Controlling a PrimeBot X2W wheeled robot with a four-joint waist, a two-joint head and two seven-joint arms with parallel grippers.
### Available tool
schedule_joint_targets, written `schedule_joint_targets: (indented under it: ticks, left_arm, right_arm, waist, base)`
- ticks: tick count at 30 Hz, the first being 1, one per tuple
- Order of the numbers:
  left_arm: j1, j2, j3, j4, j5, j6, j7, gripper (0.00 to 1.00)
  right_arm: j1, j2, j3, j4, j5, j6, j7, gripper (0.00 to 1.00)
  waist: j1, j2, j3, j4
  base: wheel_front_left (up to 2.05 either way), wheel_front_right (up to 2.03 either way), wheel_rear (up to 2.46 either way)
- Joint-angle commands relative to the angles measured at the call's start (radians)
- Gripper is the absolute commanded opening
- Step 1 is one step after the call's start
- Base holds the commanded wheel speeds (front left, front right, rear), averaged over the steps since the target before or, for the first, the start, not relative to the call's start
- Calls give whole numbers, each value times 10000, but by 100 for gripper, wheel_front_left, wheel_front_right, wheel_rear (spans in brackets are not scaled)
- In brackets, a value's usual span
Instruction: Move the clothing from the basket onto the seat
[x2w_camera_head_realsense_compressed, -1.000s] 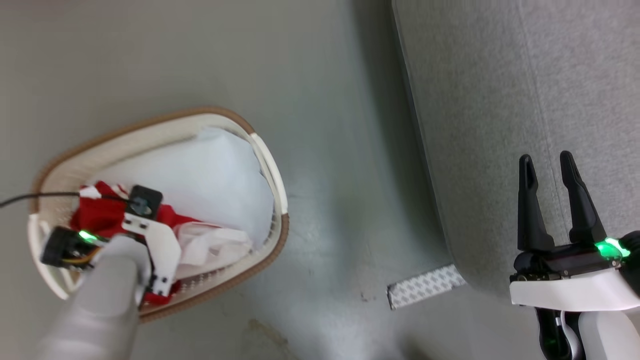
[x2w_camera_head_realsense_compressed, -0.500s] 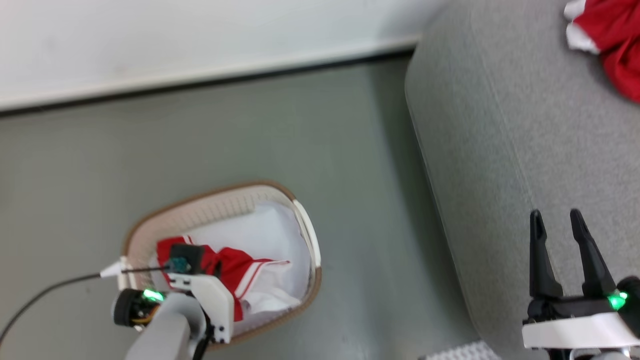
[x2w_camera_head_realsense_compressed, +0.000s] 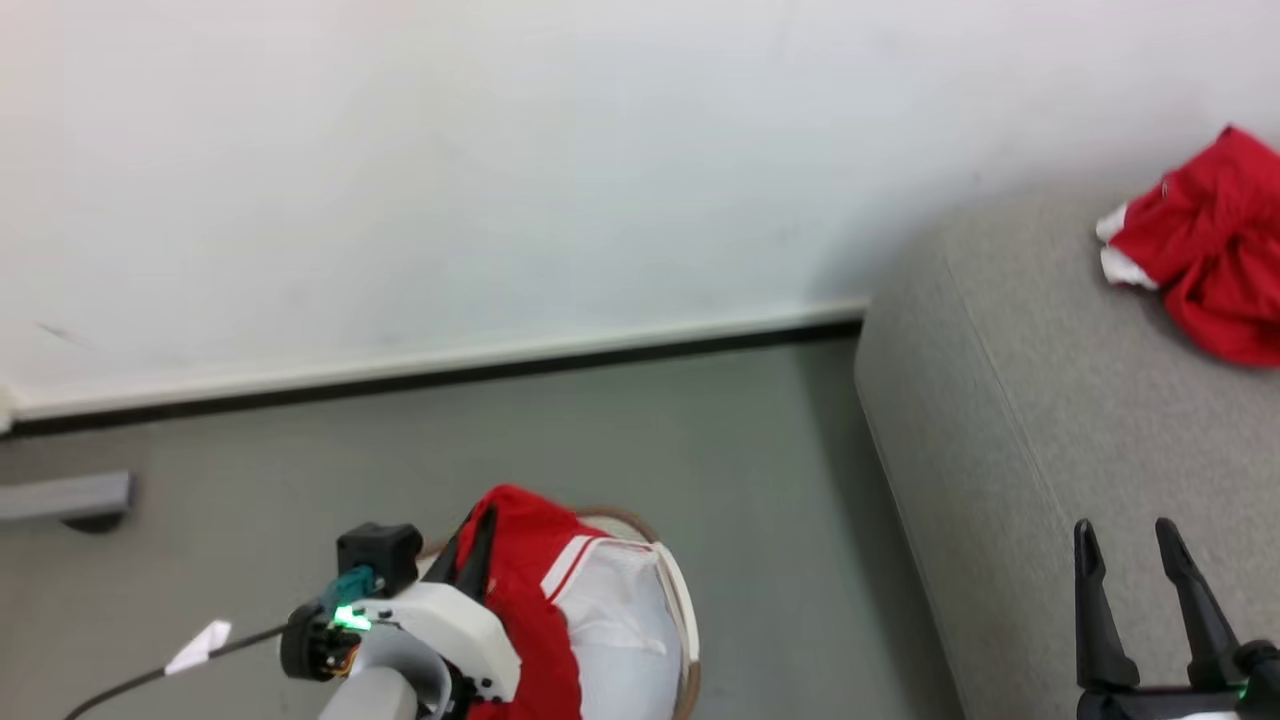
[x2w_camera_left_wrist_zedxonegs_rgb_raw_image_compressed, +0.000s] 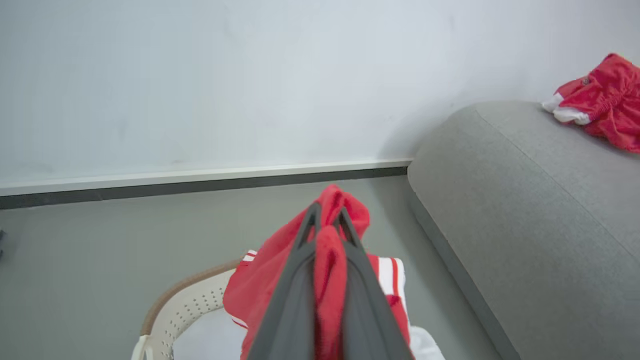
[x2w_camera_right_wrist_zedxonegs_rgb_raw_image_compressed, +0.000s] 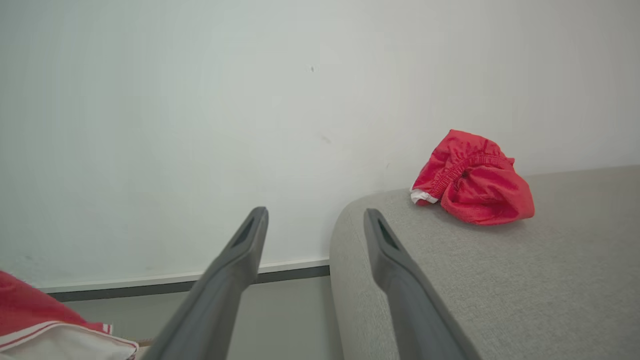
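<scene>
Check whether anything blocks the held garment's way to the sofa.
Nothing visible does. Only floor separates the garment in the left hand from the sofa; the right hand hangs open above it.

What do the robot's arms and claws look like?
Each claw has two long, dark, tapering fingers: left claw, right claw. The left wrist has a white shell, a green light, a small black block, a thin black cable and a pale grey forearm.

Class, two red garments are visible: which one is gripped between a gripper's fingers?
The white-striped one above the basket, pinched by the left gripper; the other lies crumpled on the sofa.
</scene>
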Motion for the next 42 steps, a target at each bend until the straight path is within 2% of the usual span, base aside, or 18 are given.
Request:
schedule_joint_targets:
  ticks: [1,8,14,30,34,42]
  left_arm:
    - [285,10,58,-369,-143,32,-40,0]
    - [2150,7,354,-3841,-253,231,-32,0]
    - [3443,70,681,-5540,-230,316,-31,0]
    - [4051,259,775,-6091,-92,269,-32,0]
    - [3798,364,565,-6218,-68,143,110,0]
    - [3155,473,-422,-6770,-110,-188,732,0]
  right_arm:
    - [173,-16,-55,-5,-63,-22,10,100]
    - [580,-19,-76,-103,-466,-22,10,100]
    - [879,-44,28,-81,-656,-22,10,100]
    - [914,-311,639,-27,-456,-22,10,100]
    - [619,-616,1279,-162,-249,-22,10,100]
    - [-304,-1702,3237,-216,498,-22,10,100]
  waist:
    - [4,0,-566,355]
    - [4,0,-1155,657]
    - [4,0,-1518,826]
    - [4,0,-1663,1080]
    - [4,0,-1629,1064]
    - [4,0,-1639,1123]
  base:
    - [0,0,0]
    - [0,0,0]
    - [0,0,0]
    - [0,0,0]
    - [0,0,0]
    - [0,0,0]
